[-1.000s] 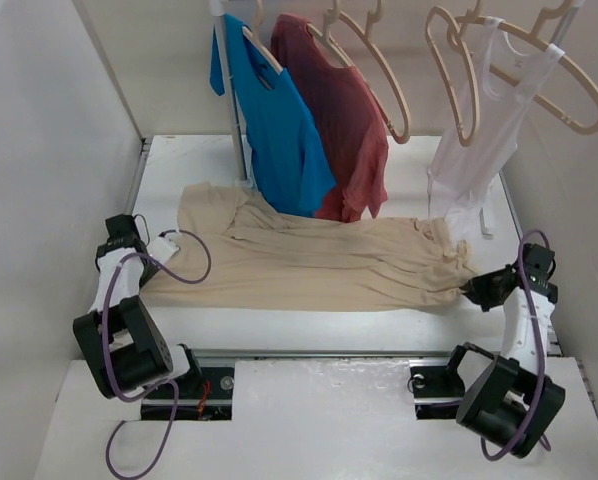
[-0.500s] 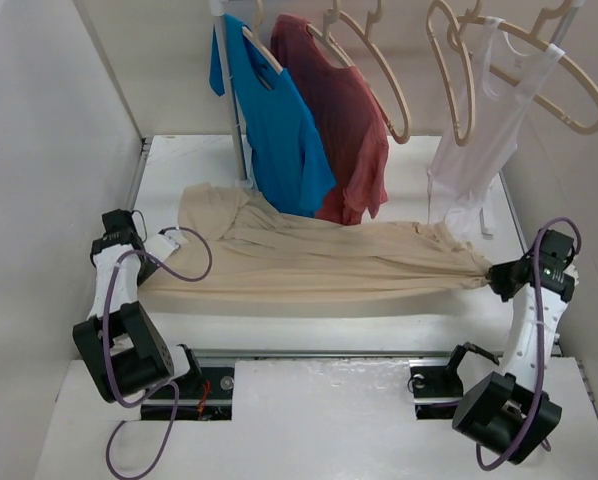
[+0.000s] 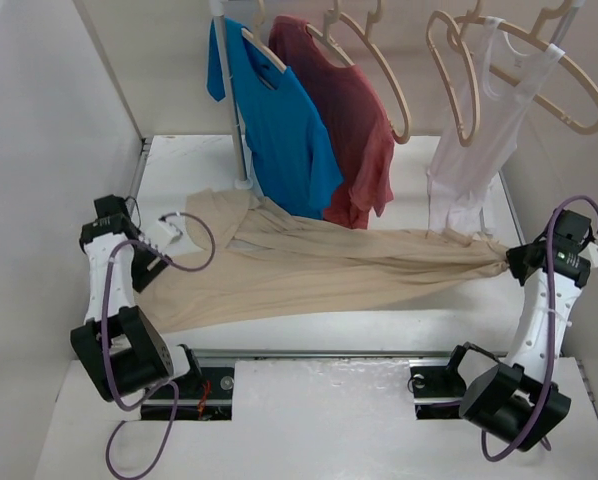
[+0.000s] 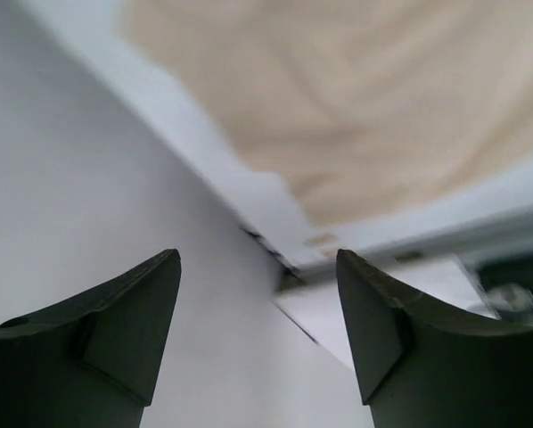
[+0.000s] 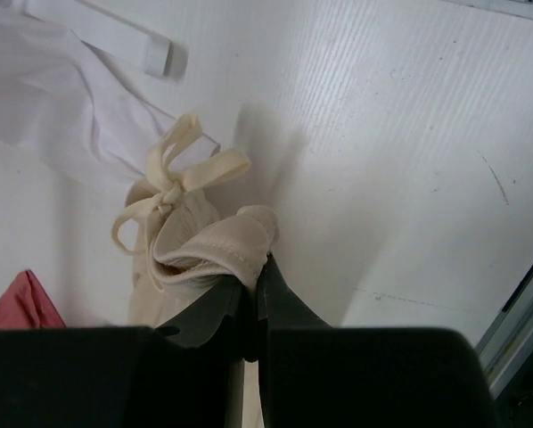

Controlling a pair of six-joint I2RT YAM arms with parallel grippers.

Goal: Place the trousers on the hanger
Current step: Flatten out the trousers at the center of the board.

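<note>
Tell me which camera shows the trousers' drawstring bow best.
The right wrist view: the drawstring bow sits close and sharp, above the right end effector pinching the trousers. In the top view it is too small to tell; the left wrist shows only blurred fabric.

The trousers (image 3: pixel 319 265) are soft, matt, creased cloth; the hanger (image 3: pixel 589 90) looks like smooth wood; the table (image 5: pixel 382 134) is finely ribbed.

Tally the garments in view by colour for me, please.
Blue T-shirt: 1
Red T-shirt: 1
White vest: 1
Beige trousers: 1
Total: 4
</note>
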